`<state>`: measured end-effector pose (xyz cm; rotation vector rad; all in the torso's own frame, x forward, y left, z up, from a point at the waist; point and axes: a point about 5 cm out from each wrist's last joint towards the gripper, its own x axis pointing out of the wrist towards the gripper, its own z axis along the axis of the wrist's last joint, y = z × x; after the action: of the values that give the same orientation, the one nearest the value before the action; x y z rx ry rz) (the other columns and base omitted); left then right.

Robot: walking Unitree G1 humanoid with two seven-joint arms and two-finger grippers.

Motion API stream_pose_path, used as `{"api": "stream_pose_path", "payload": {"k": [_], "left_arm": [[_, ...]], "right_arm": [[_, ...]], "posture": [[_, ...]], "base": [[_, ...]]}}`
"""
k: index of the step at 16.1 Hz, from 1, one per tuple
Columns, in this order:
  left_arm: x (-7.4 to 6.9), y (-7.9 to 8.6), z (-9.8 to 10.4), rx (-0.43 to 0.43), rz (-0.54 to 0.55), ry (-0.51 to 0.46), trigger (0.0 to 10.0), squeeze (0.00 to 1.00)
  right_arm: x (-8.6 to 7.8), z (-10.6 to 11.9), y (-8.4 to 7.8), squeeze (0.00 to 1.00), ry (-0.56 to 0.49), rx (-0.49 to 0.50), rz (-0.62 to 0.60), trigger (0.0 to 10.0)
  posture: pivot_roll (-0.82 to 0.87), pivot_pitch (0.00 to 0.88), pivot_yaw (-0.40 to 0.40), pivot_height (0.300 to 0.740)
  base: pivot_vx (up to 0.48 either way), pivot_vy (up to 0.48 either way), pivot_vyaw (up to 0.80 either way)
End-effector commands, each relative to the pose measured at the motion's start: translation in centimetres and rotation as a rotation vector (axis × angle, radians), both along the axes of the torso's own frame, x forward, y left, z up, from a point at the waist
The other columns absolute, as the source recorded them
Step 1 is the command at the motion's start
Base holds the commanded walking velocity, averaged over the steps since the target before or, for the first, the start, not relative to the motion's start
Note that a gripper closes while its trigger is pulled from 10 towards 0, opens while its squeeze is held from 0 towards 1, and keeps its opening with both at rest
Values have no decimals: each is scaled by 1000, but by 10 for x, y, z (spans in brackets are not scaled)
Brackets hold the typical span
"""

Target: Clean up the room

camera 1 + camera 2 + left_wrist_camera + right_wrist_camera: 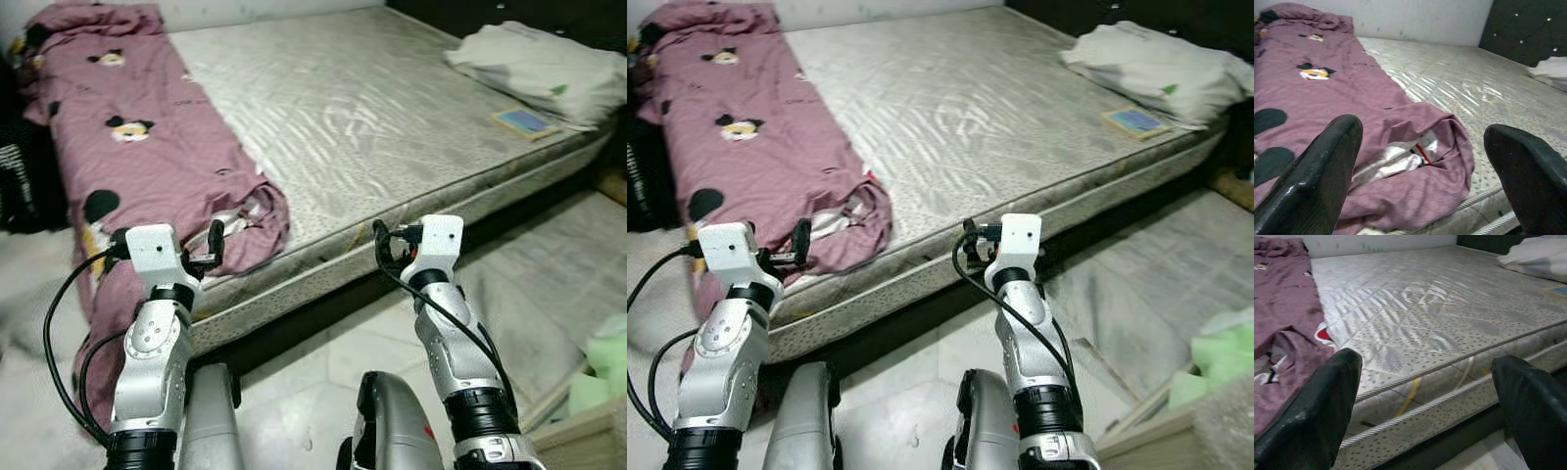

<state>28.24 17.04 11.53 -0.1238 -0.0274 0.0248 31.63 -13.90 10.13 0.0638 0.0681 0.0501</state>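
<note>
A mauve blanket [147, 166] with cartoon mouse prints lies crumpled along the left side of a bare grey mattress [372, 108]. Its near end [1415, 147] is bunched up at the mattress's front edge and hangs over it. My left gripper [209, 252] is held up just short of that bunched end, open, with nothing between its fingers [1327, 166]. My right gripper [388, 243] is level with the mattress's front edge [1440, 382], to the right of the blanket, also open and empty. A white pillow [544, 69] and a blue booklet [526, 121] rest at the mattress's far right.
Pale tiled floor [323, 362] lies between me and the low bed. A green soft thing [602, 367] sits on a wooden-edged surface [588, 431] at the lower right. Dark striped items [20, 186] stand left of the bed. A dark headboard [1528, 29] runs behind the pillow.
</note>
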Motion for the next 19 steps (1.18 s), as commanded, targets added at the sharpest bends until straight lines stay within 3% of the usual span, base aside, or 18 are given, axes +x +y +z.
{"api": "stream_pose_path", "payload": {"k": [1, 4, 13, 19], "left_arm": [[1, -2, 2, 1, -11, -9, 10000, 0], [1, -2, 1, 2, -13, -6, 10000, 0], [2, -3, 0, 8, -19, 4, 10000, 0], [5, -1, -4, 1, 4, 36, 10000, 0]], "right_arm": [[2, 3, 1, 0, -14, -6, 12, 10000], [2, 3, 1, 0, -10, -3, 12, 10000], [3, 2, 0, 0, -7, 11, 3, 10000], [5, 4, 2, 0, -14, -9, 17, 10000]], "posture": [[45, 45, -47, 576], [45, 44, -47, 576], [46, 44, -45, 576], [41, 55, -48, 576]], "base": [[277, 0, 425], [276, 0, 640], [287, 0, 0], [91, 0, 589]]}}
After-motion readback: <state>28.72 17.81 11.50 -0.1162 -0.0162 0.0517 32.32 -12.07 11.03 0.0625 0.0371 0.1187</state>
